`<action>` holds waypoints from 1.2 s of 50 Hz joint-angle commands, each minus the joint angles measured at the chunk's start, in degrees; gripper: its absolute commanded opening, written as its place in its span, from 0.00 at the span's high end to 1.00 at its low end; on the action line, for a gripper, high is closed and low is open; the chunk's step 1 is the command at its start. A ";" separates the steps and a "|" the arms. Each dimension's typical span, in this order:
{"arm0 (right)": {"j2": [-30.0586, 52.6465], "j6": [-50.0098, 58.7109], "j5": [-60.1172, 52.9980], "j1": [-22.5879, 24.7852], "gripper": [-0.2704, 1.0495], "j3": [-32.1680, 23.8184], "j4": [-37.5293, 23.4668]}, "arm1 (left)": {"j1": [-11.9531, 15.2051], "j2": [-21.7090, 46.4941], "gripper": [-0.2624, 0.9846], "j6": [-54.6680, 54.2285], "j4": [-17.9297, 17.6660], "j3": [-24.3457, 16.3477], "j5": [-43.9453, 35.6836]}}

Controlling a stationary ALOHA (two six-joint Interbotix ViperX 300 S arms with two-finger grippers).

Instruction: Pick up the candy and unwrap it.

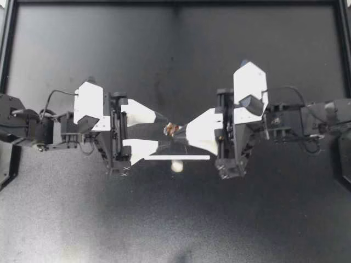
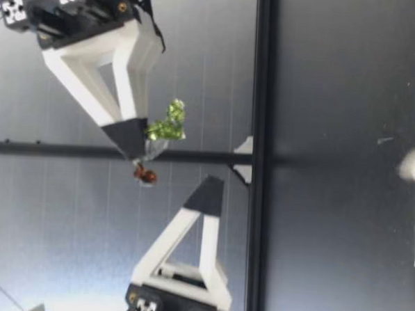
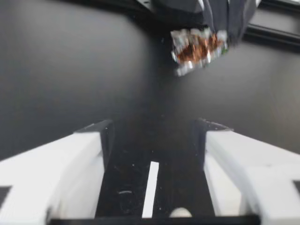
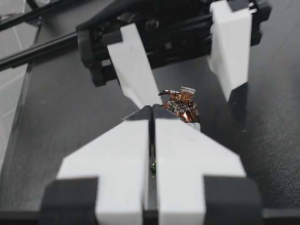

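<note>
1. Where the two arms meet, we see a dark, matte table (image 1: 109, 219) with black frame rails (image 1: 175, 3) around it; a thin white strip (image 1: 176, 158) and a small pale blob (image 1: 176, 166) just beside it lie on the surface beneath the grippers.
2. We find the candy (image 1: 171, 129) in the air, clear of the table, pinched at the very tip of our right gripper (image 1: 185, 131).
3. Its wrapper (image 4: 182, 104) is crinkled foil: coppery brown and silver on the end facing the left arm, with a crumpled green tuft showing under the fingertips in the low view.
4. Both grippers have white, wedge-shaped fingers ending in black tips.
5. Our right arm reaches in from its side, tipped slightly downward, its fingers clamped together on the wrapper with no gap between them.
6. Our left gripper (image 1: 163, 131) faces it from a little lower, fingers spread wide apart and touching nothing; the candy hangs just ahead of and above that gap.
</note>
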 commanded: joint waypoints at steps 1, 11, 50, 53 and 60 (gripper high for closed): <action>-1.58 -0.09 -0.18 -0.88 0.88 -0.44 0.09 | 0.09 -1.23 0.34 0.00 0.09 -0.35 -0.26; -1.49 0.62 -0.18 -0.88 0.88 -0.09 0.18 | 0.09 -2.37 0.34 0.97 1.23 -0.18 -0.79; -1.14 -0.09 -1.41 -0.88 0.88 1.14 0.35 | 0.09 -8.17 0.85 4.22 2.99 0.79 -2.99; -1.23 -0.44 -2.20 -0.88 0.87 1.41 0.09 | 0.09 -8.96 0.85 4.22 3.08 0.97 -3.60; -1.32 -2.20 -4.66 -0.88 0.84 2.29 -0.35 | 0.09 -10.20 0.85 4.22 3.08 1.93 -5.01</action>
